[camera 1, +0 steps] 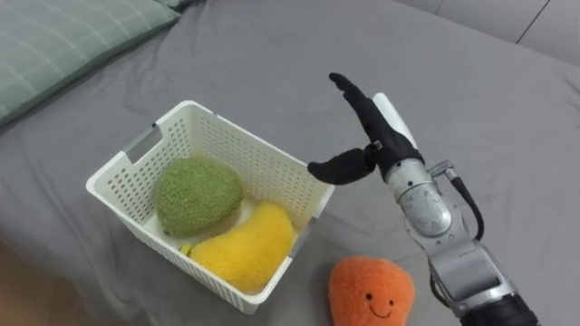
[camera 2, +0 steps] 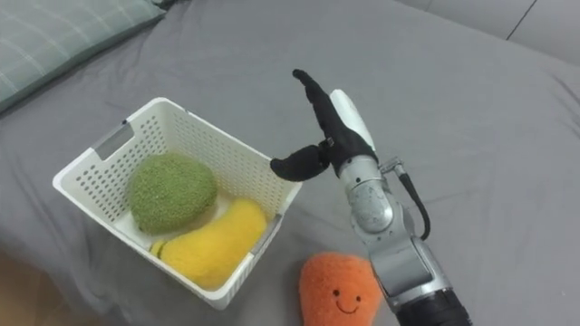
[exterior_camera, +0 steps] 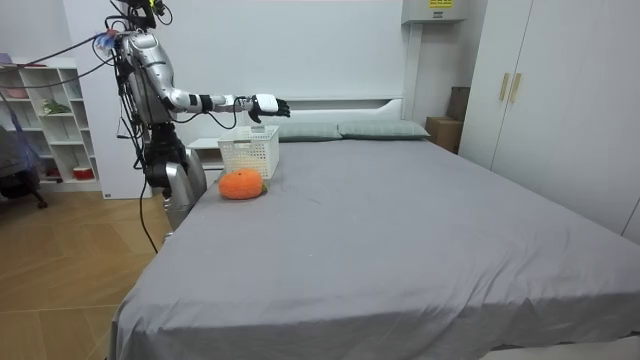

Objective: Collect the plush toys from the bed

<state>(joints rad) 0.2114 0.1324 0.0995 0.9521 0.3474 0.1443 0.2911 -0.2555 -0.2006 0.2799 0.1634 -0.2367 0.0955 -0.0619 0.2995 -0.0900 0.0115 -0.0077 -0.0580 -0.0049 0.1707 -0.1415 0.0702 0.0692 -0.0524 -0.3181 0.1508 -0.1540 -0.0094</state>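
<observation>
Two toys in the white basket (camera 1: 256, 156) already, green toy (camera 1: 197, 193) at 11 o'clock of the yellow toy (camera 1: 245, 246). One more, the orange toy (camera 1: 370, 292), out on the grey bed (camera 1: 272, 54) just beside the basket's corner at 5 o'clock. Right hand (camera 1: 376, 136) up over the basket's 3 o'clock edge, fingers straight, thumb spread wide, holding nothing. Probably best to draw that hand toward 6 o'clock, descend on the orange toy from above, and keep the spread wide right down to contact. Squeeze deep, allowing for soft, yielding plush. Lift clear of the rim before swinging toward 10 o'clock. Release low over the bare part at 2 o'clock of the green toy.
</observation>
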